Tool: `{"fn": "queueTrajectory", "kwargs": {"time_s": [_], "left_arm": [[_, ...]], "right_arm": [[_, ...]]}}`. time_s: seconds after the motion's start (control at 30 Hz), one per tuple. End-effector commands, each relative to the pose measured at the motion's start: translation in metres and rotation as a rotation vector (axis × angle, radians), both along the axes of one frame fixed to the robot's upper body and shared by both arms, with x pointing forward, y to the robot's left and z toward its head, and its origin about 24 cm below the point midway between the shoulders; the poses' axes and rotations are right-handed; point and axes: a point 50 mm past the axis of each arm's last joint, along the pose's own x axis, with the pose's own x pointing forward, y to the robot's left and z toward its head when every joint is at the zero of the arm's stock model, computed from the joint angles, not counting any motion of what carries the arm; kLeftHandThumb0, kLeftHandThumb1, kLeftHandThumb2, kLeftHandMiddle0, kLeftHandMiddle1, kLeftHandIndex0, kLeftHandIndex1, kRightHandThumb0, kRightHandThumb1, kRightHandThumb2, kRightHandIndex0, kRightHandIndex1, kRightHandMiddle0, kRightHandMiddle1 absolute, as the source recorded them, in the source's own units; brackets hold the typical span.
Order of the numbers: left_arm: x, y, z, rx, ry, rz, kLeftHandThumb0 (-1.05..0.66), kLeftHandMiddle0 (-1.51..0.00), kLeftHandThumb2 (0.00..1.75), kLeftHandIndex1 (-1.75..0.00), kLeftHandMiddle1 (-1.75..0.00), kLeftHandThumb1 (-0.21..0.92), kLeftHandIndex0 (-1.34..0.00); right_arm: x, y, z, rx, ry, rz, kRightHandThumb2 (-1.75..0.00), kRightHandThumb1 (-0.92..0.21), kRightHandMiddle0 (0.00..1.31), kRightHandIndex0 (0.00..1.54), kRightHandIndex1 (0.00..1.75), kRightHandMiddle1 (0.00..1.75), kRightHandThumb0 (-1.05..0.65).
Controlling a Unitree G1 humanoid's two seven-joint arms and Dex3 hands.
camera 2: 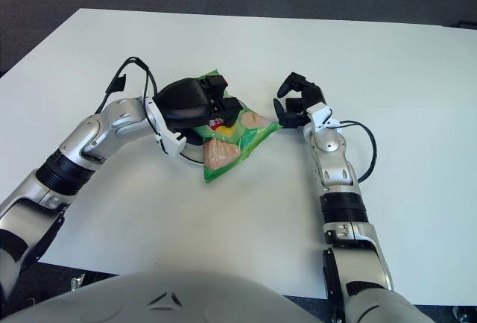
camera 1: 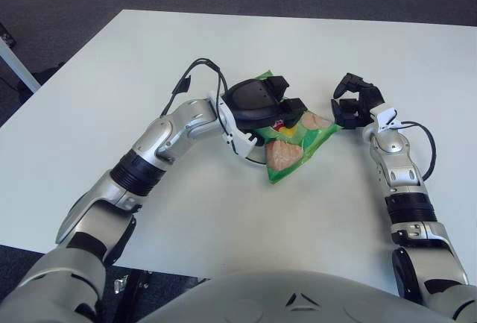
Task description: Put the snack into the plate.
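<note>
Both hands flank the snack [camera 1: 292,146]: left fingers [camera 1: 287,95] gripping it, right fingers [camera 1: 350,107] loosely empty.

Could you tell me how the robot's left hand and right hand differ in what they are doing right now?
The left hand sits over the green snack bag, its fingers on the bag; the right hand shows just right of the bag's corner, fingers spread, holding nothing. The left hand covers the plate; the right hand is over bare white table. Both are black, three-fingered.

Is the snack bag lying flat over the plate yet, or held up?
Mostly flat: the snack bag lies spread under the left hand, covering the plate, whose rim peeks out beside it.
</note>
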Motion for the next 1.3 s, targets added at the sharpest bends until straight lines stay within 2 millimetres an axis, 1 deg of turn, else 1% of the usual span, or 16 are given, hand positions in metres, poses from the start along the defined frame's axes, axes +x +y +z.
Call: {"fn": "queueTrajectory", "kwargs": {"time_s": [0.0, 0.03, 0.1, 0.13, 0.27, 0.33, 0.4, 0.5, 0.57, 0.63, 0.77, 0.9, 1.03, 1.13, 1.2, 1.27], "left_arm": [[-0.004, 0.01, 0.008, 0.307, 0.08, 0.025, -0.58, -0.01, 0.87, -0.56, -0.69, 0.42, -0.01], [-0.004, 0.01, 0.015, 0.315, 0.082, 0.016, -0.59, -0.01, 0.86, -0.53, -0.64, 0.43, -0.01], [-0.004, 0.01, 0.026, 0.327, 0.089, 0.005, -0.65, -0.01, 0.81, -0.42, -0.45, 0.46, 0.0], [-0.005, 0.011, 0.029, 0.329, 0.104, -0.005, -0.66, -0.01, 0.8, -0.41, -0.42, 0.47, 0.0], [-0.004, 0.016, 0.033, 0.304, 0.16, -0.029, -0.71, 0.0, 0.76, -0.28, -0.17, 0.5, 0.0], [-0.001, 0.023, 0.037, 0.257, 0.195, -0.041, -0.73, 0.0, 0.75, -0.22, -0.1, 0.51, 0.0], [0.001, 0.026, 0.039, 0.202, 0.244, -0.064, -0.79, 0.0, 0.67, -0.11, -0.04, 0.56, 0.0], [0.004, 0.028, 0.04, 0.156, 0.298, -0.093, -0.84, 0.0, 0.61, -0.04, -0.02, 0.6, 0.0], [0.01, 0.032, 0.041, 0.118, 0.352, -0.114, -0.89, 0.0, 0.51, -0.02, -0.01, 0.65, 0.0], [0.015, 0.036, 0.043, 0.094, 0.398, -0.135, -0.91, 0.0, 0.47, -0.01, 0.0, 0.66, 0.0], [0.019, 0.037, 0.045, 0.082, 0.433, -0.173, -0.92, 0.0, 0.42, 0.0, 0.0, 0.64, 0.0], [0.021, 0.038, 0.051, 0.071, 0.415, -0.185, -0.92, 0.0, 0.41, 0.0, 0.0, 0.63, 0.0], [0.023, 0.044, 0.061, 0.035, 0.353, -0.177, -0.94, 0.0, 0.4, 0.0, 0.0, 0.62, 0.0], [0.024, 0.048, 0.065, 0.021, 0.325, -0.17, -0.96, 0.0, 0.39, 0.0, 0.0, 0.63, 0.0], [0.024, 0.053, 0.067, 0.007, 0.309, -0.152, -0.98, 0.0, 0.36, 0.0, 0.0, 0.65, 0.0], [0.024, 0.068, 0.07, -0.025, 0.303, -0.127, -1.0, 0.0, 0.33, 0.0, 0.0, 0.69, 0.0]], "right_arm": [[-0.015, -0.003, -0.05, -0.004, 0.235, -0.005, -1.33, -0.3, 0.63, 1.25, 1.75, 1.75, -0.49], [-0.015, -0.003, -0.05, -0.002, 0.235, -0.004, -1.33, -0.3, 0.63, 1.25, 1.75, 1.75, -0.49], [-0.015, -0.004, -0.05, 0.0, 0.234, -0.002, -1.33, -0.3, 0.63, 1.24, 1.75, 1.75, -0.49], [-0.015, -0.004, -0.051, 0.0, 0.232, -0.003, -1.33, -0.31, 0.63, 1.24, 1.75, 1.75, -0.49], [-0.014, -0.004, -0.051, -0.007, 0.228, -0.012, -1.33, -0.31, 0.62, 1.23, 1.75, 1.75, -0.49], [-0.014, -0.004, -0.052, -0.016, 0.231, -0.019, -1.33, -0.31, 0.62, 1.22, 1.75, 1.75, -0.49], [-0.013, -0.003, -0.052, -0.017, 0.234, -0.02, -1.33, -0.3, 0.63, 1.23, 1.75, 1.75, -0.49], [-0.012, -0.003, -0.052, -0.011, 0.232, -0.017, -1.34, -0.3, 0.63, 1.23, 1.75, 1.75, -0.49], [-0.012, -0.003, -0.053, 0.003, 0.23, -0.011, -1.35, -0.29, 0.64, 1.24, 1.75, 1.75, -0.49], [-0.011, -0.003, -0.053, 0.017, 0.229, -0.006, -1.35, -0.29, 0.64, 1.24, 1.75, 1.75, -0.5], [-0.012, -0.003, -0.055, 0.028, 0.227, -0.005, -1.35, -0.29, 0.64, 1.23, 1.75, 1.75, -0.5], [-0.012, -0.003, -0.055, 0.03, 0.226, -0.003, -1.34, -0.3, 0.63, 1.22, 1.75, 1.75, -0.49], [-0.012, -0.003, -0.055, 0.032, 0.224, -0.001, -1.34, -0.29, 0.63, 1.22, 1.75, 1.75, -0.49], [-0.012, -0.003, -0.055, 0.033, 0.222, 0.001, -1.35, -0.29, 0.64, 1.24, 1.75, 1.75, -0.5], [-0.012, -0.003, -0.055, 0.035, 0.223, 0.006, -1.36, -0.28, 0.65, 1.25, 1.75, 1.75, -0.5], [-0.012, -0.003, -0.055, 0.035, 0.222, 0.009, -1.37, -0.27, 0.65, 1.26, 1.75, 1.75, -0.5]]}}
